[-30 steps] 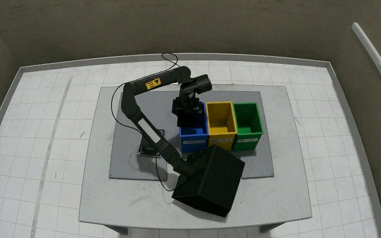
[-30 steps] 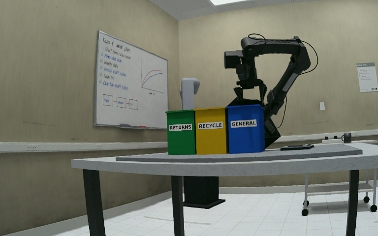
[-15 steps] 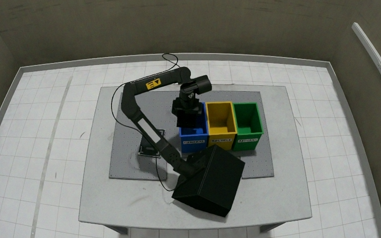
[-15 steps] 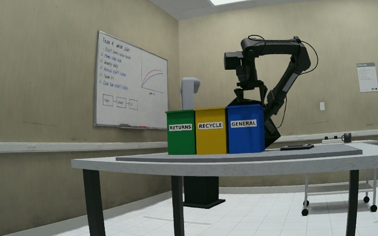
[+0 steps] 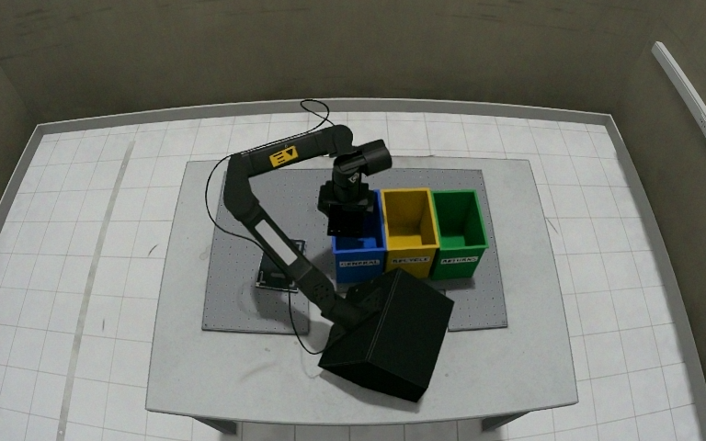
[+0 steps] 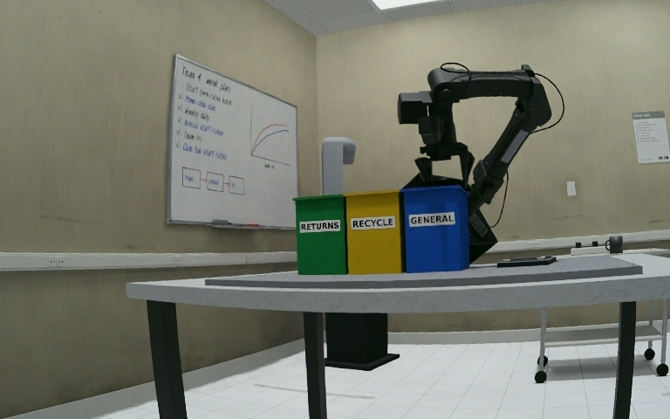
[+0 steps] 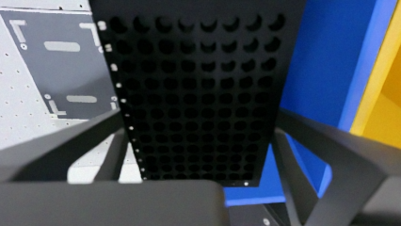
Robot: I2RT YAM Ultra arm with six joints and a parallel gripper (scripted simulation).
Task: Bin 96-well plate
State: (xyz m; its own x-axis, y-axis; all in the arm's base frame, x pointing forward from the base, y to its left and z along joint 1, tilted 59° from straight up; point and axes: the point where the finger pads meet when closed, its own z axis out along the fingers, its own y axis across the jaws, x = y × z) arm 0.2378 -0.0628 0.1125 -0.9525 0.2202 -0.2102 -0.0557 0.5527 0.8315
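My gripper is shut on the black 96-well plate. It holds the plate flat over the far end of the blue bin labelled GENERAL. In the side view the plate's lower part is hidden behind the bin's rim. The blue bin stands upright, leftmost of three from above. The plate nest N1 lies on the mat left of the blue bin, partly behind the arm.
The yellow RECYCLE bin and green RETURNS bin stand upright, touching in a row beside the blue one. A large black box sits at the arm's base near the table's front. A grey perforated mat carries the bins.
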